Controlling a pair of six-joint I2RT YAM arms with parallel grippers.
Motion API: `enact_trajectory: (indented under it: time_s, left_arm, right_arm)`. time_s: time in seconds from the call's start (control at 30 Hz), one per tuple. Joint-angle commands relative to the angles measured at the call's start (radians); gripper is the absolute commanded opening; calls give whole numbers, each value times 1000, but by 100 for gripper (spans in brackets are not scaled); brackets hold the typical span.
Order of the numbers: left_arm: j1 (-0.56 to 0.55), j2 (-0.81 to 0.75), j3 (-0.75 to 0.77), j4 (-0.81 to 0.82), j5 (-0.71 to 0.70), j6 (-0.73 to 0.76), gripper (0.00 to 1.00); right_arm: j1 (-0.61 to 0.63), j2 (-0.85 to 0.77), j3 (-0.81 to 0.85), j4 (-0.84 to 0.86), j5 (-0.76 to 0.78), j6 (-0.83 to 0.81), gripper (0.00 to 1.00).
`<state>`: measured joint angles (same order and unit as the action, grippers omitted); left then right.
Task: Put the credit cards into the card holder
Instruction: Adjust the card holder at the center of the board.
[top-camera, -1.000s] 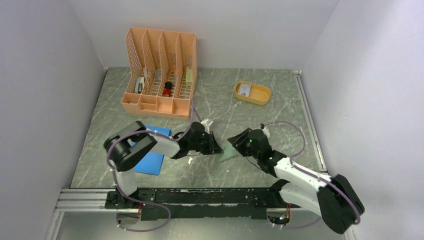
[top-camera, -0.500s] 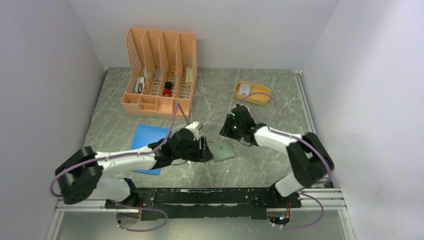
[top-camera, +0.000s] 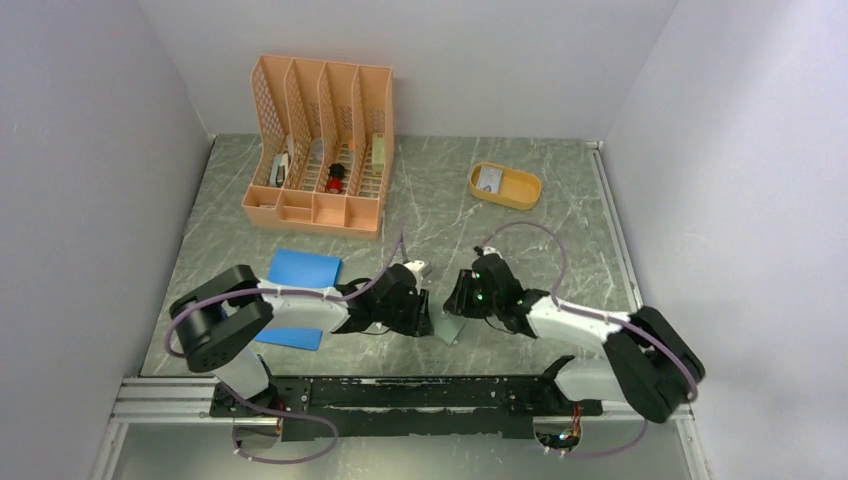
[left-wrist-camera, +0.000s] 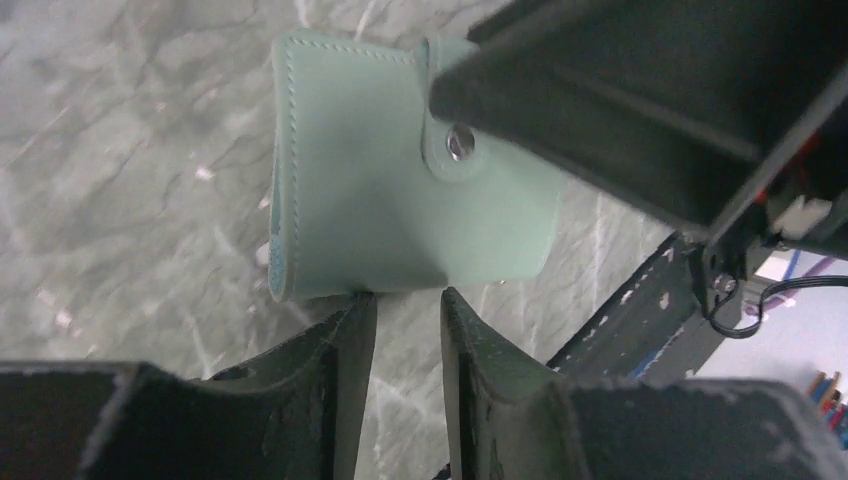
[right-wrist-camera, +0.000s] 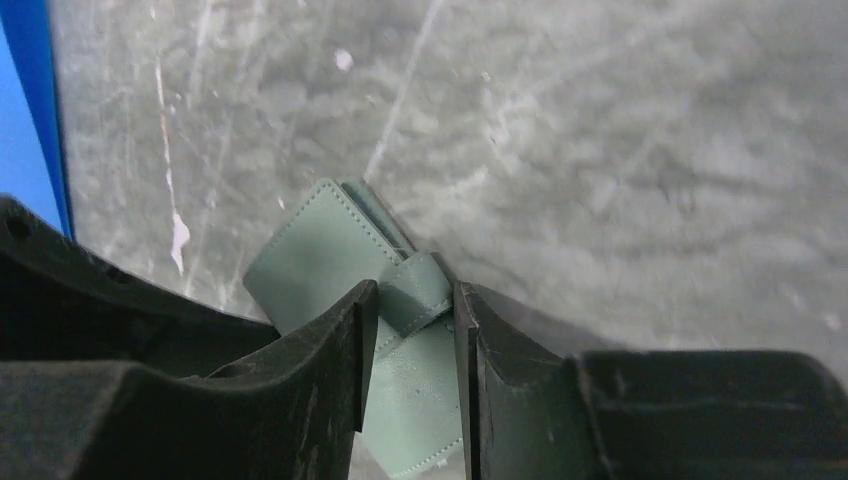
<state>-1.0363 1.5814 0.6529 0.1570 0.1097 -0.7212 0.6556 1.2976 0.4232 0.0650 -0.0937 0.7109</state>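
The card holder (left-wrist-camera: 400, 200), a sage-green wallet, is folded shut with its snap tab (left-wrist-camera: 455, 145) fastened. It lies near the table's front edge (top-camera: 450, 326). My right gripper (right-wrist-camera: 412, 300) comes down on it from the far side. Its fingers (right-wrist-camera: 350, 330) press both edges of the tab (right-wrist-camera: 415, 292). My left gripper (left-wrist-camera: 405, 298) is open, its tips touching the wallet's near edge with bare table showing between them. One pale credit card (top-camera: 489, 178) lies in the yellow tray (top-camera: 520, 192) at the back right.
An orange desk organiser (top-camera: 320, 140) with small items stands at the back left. A flat blue pad (top-camera: 300, 275) lies under my left arm. The aluminium rail (top-camera: 400, 392) runs along the near edge, close in front of the wallet.
My right gripper came from behind the wallet down onto its tab. The wallet shifted slightly toward the front edge. The left gripper stayed at the wallet's left edge, its jaws wider.
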Motion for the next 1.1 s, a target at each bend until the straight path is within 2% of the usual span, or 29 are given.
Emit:
enact_trajectory:
  time_s: [0.0,0.2,0.3,0.53,0.67,0.83,1.07]
  left_arm:
    - [-4,110,103,35,20,7,36]
    - [29,266,270,24,-21,7,34]
    - [63,271,306,-38,-45,22,33]
    - [96,5,173,-123,-106,11,56]
    - [71,-46,128,-110,-59,-42,66]
    - [41,54,211,-175,-59,1,70]
    - [7,203,306,-257,-81,83,71]
  right_arm:
    - [99,-111,-93,-183,84,160,37]
    - [236,-220,-116,-235,208,364,36]
    - [248,-274,-93,-328,270,370,40]
    - [248,-386,-105,-388,286,366,52]
    - [249,-386,-97,-364,275,358,55]
    - [247,-396,-28,-426,331,352,56]
    - [246,-502,42,-580,425,332,57]
